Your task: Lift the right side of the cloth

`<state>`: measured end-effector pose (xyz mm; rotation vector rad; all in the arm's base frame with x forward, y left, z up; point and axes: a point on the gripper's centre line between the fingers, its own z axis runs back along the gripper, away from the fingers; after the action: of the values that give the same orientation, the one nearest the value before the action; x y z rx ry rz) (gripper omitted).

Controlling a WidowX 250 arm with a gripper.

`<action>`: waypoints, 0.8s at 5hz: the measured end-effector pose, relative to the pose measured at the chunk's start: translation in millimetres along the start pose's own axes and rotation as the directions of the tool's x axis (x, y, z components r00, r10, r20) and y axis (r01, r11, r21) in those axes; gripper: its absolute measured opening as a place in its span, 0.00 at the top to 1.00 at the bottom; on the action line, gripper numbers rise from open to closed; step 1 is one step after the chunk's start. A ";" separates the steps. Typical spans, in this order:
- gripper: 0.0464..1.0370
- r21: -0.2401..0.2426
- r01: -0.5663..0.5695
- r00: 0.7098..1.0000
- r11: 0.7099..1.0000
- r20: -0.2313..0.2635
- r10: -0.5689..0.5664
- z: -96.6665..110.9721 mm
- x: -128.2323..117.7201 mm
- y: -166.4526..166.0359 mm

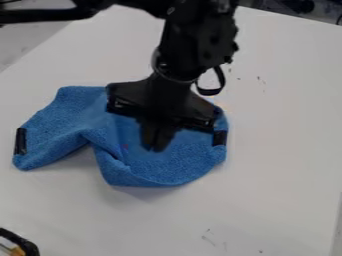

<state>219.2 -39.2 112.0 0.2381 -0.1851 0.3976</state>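
The black gripper (156,145) hangs over the middle-right part of the blue cloth (180,162), pointing down. Its two fingers are together, and I cannot tell whether the tips touch the fabric. The cloth lies crumpled, with a fold running down left of the fingertips and a notch in its lower edge. A black strip marks the cloth's left end, and another black patch is at its right edge. The gripper's wide body hides part of the cloth's upper side.
The white table (280,165) extends around the cloth, with its edge running diagonally at the upper left. A black object with an orange-yellow part (13,247) sits in the lower left corner. Dark items lie beyond the table at the top right.
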 end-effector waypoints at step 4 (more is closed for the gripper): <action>0.27 -0.161 0.112 0.993 0.980 0.039 -0.107 -25.2 14.2 1.3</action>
<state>234.9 -26.3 91.3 0.0921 -0.2317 0.2675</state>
